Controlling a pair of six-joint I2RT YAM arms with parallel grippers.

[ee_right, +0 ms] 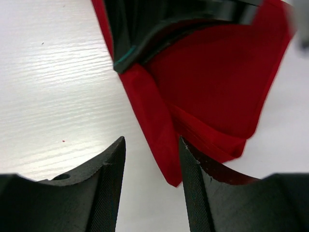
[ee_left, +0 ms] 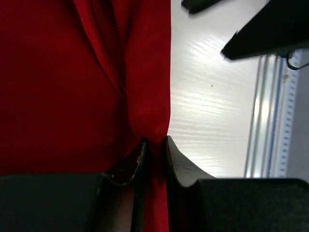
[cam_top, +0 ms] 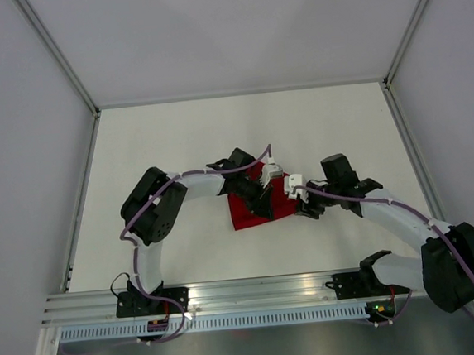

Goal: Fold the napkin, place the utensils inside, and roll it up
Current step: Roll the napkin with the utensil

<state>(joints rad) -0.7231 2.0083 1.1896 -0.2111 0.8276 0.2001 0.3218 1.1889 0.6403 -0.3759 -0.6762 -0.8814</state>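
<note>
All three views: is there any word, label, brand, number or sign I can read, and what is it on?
None can be read.
The napkin is plain red, and the table shows only pale grain.
The left gripper and the right gripper are unmarked black.
The white clips on the arm cables are too small to show any lettering.

The left arm (cam_top: 153, 210) is bending at the elbow and reaching inward, the left gripper (ee_left: 154, 145) pinching the napkin (ee_left: 58, 87) between nearly closed fingers (ee_left: 126, 168). The right arm (cam_top: 407, 221) is reaching in from the opposite side, the right gripper (ee_right: 151, 142) holding its fingers (ee_right: 108, 179) apart.
</note>
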